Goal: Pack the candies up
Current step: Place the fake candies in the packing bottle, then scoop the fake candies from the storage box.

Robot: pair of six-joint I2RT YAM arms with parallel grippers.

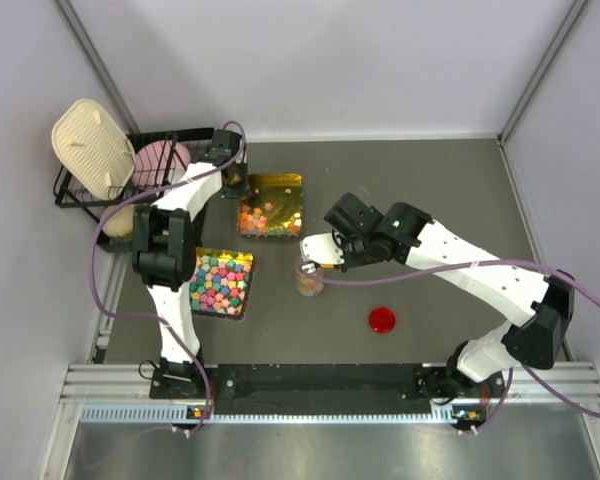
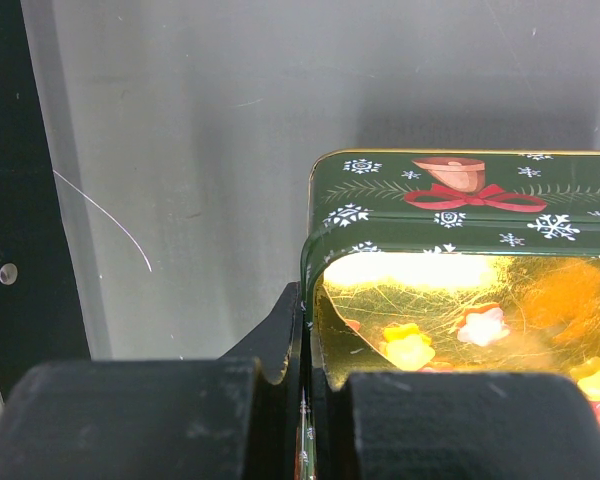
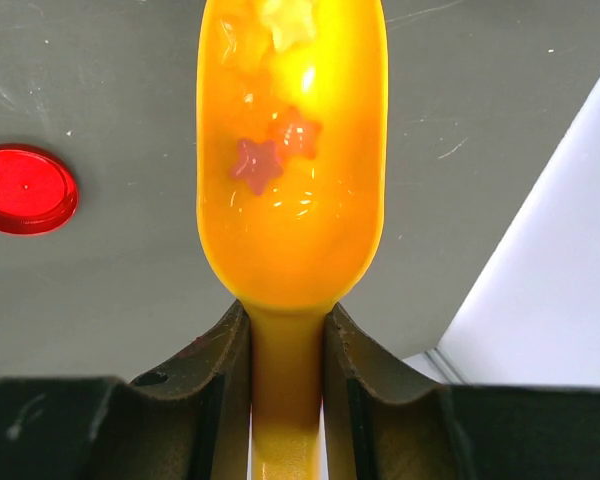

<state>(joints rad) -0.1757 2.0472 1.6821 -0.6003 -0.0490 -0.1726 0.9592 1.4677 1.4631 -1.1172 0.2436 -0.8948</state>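
One round red lid (image 1: 382,320) lies flat on the dark grey table (image 1: 430,190), closest to me and all on its own. A little further in stands a small clear jar (image 1: 310,283) with some orange bits inside.

The right gripper (image 1: 318,256) hangs just above the jar. Its fingers press in on the thin handle of an orange scoop (image 3: 290,220), one finger on each side, and hold it tight. The bowl of the scoop points away from the gripper. A few star candies (image 3: 262,165), pink and yellow, sit in the bowl. I cannot tell if the scoop touches the jar.

Left of the jar, a shiny tray (image 1: 244,258) lies flat. It is full of big candies (image 1: 220,283) in blue, green, pink and yellow.

Further back sits a green tin (image 2: 460,190). It has snowflakes and a red bow painted on its side, and it is shiny gold inside. Lots of small candies (image 1: 265,222), orange, yellow and pink, lie in the near half of it. The far half shows bare gold.

The left gripper (image 1: 230,172) is at the tin's far left corner. Its fingers are closed on the tin's wall, one inside and one outside, pinching it.

Farthest away, in the left corner, a black wire basket (image 1: 75,190) holds a cream thing (image 1: 92,145) and a pink thing (image 1: 160,160).
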